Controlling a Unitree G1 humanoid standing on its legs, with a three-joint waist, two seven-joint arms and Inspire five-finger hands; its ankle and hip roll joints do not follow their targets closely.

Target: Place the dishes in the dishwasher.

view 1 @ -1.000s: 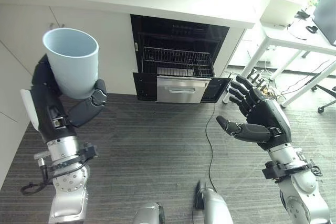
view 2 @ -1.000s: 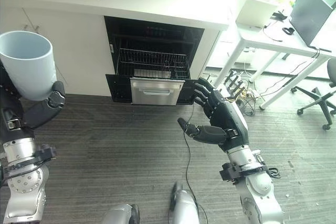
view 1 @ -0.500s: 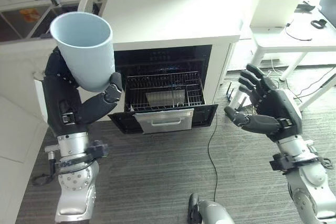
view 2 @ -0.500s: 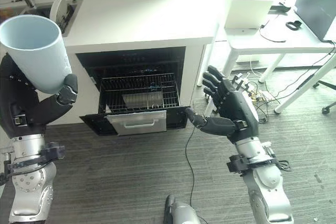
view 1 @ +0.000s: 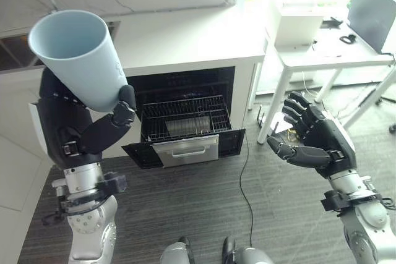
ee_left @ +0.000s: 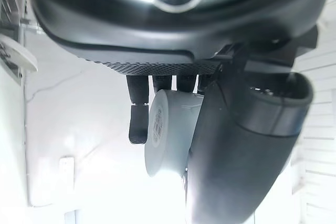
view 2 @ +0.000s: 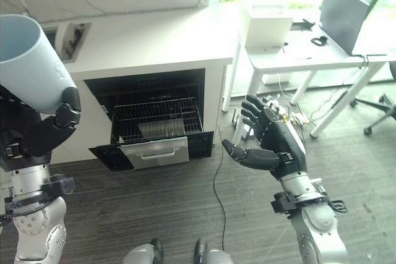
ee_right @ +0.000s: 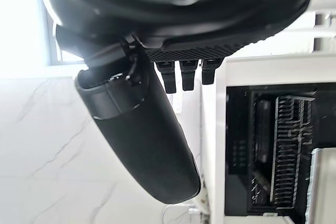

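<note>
Since a second ago the whole picture has slid, so the camera moved; the dishwasher (view 1: 185, 119) now sits near the middle of the view with more of the white surface (view 1: 185, 38) showing above it, and the cup (view 1: 77, 57) has stayed up in the left hand (view 1: 93, 131). That cup is pale blue and big, with its open mouth pointing up and a bit to the left, high on the left side and nearer than the white surface. The left hand is curled round its bottom part, with the thumb pressed on the right side of the cup and the fingers (ee_left: 138, 114) wrapped behind it (the left wrist view shows them hooked over the cup's side). The right hand (view 1: 318, 140) floats on the right side, well apart from the cup, with its fingers spread and straight and its thumb sticking out to the left; it holds nothing. The dishwasher is open under the white surface, its door (view 1: 185, 148) folded down toward the floor (view 1: 204, 214), and a wire rack (view 1: 184, 117) is pulled partway out over the door. A white desk (view 1: 328, 54) stands far on the right with a laptop (view 1: 371, 7) on it.
</note>
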